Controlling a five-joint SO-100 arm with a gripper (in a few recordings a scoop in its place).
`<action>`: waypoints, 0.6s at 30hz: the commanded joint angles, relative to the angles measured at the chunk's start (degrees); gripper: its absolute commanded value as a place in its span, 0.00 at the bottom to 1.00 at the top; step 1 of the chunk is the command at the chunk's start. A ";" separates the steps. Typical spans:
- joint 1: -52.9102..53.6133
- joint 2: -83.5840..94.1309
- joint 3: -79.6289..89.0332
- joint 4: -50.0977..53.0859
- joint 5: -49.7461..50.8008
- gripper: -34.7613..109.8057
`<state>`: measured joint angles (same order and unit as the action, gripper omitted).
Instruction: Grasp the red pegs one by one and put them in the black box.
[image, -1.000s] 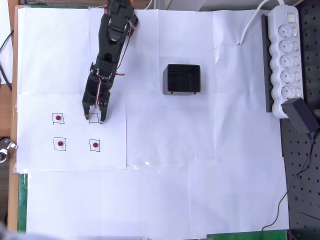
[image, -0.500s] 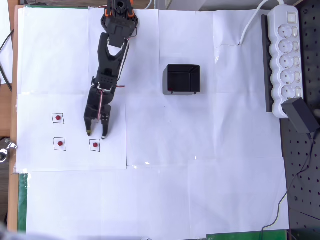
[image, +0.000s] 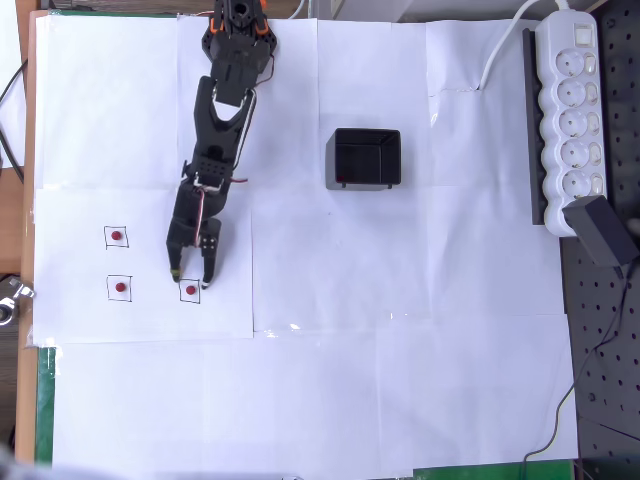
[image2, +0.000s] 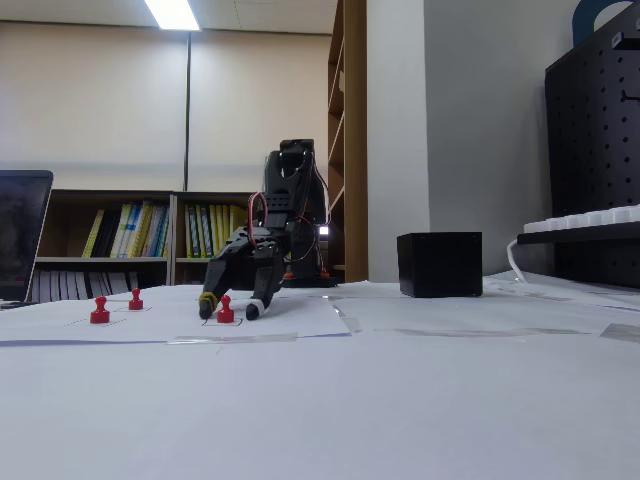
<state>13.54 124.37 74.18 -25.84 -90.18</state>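
Observation:
Three red pegs stand in drawn squares on the left of the paper: one at upper left (image: 117, 237), one at lower left (image: 120, 287) and one at lower right (image: 190, 290). My gripper (image: 191, 277) is open and low over the lower-right peg. In the fixed view this peg (image2: 226, 312) stands between the two fingertips of the gripper (image2: 229, 309), which rest near the paper. The other pegs (image2: 100, 312) (image2: 135, 299) stand further left. The black box (image: 366, 158) (image2: 439, 265) sits to the right of the arm.
An empty drawn square (image: 187, 236) lies under the wrist. A white power strip (image: 570, 110) and a black adapter (image: 605, 230) lie along the right edge. White paper sheets (image: 400, 380) cover the table.
The arm has stretched forward. The open gripper moved from the empty upper-right square down to the lower-right peg and now straddles it.

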 joint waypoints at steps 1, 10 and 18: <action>0.00 0.26 4.22 -2.37 -0.53 0.36; -1.93 1.67 4.48 -4.92 -0.35 0.36; -2.55 2.55 5.45 -5.54 -0.09 0.36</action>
<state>10.72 126.65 75.67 -29.88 -90.35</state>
